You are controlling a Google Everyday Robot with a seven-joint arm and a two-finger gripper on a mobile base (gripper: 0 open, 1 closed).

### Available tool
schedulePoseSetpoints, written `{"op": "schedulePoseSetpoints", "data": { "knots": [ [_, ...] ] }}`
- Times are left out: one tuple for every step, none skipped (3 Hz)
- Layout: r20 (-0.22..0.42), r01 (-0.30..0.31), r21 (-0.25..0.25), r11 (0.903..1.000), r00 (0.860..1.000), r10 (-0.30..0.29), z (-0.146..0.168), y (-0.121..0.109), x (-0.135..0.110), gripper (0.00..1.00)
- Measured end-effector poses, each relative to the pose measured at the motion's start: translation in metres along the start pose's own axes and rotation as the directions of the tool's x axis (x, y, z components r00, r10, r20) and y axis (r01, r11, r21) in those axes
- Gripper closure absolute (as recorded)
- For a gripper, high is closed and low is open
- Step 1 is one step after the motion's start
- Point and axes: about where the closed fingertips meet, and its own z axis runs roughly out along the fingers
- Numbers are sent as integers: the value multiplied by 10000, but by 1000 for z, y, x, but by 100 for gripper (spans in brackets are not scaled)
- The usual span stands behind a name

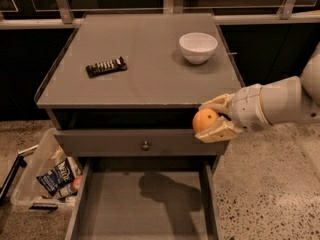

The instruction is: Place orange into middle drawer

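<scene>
gripper (209, 122) with orange (203, 119) off front right corner of cabinet (145, 69), bare middle drawer (145, 211) floor below

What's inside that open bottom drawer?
Only bare grey floor shows in the middle drawer; its back is hidden under the cabinet. The hand holds the orange above its right wall.

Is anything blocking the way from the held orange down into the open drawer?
Nothing visible does. The end effector holds the orange by the cabinet front right corner, roughly over the drawer right wall; the drawer floor is bare.
</scene>
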Motion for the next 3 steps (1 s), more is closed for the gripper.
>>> {"op": "schedulePoseSetpoints", "data": {
  "knots": [
    [-1, -1, -1, 10000, 10000, 1, 0, 0, 0, 100],
    [-183, -245, -236, 9994, 9995, 240, 23, 3, 11, 100],
    [-273, -1004, -448, 9939, 9947, 993, 58, 18, 55, 100]
  ]
}}
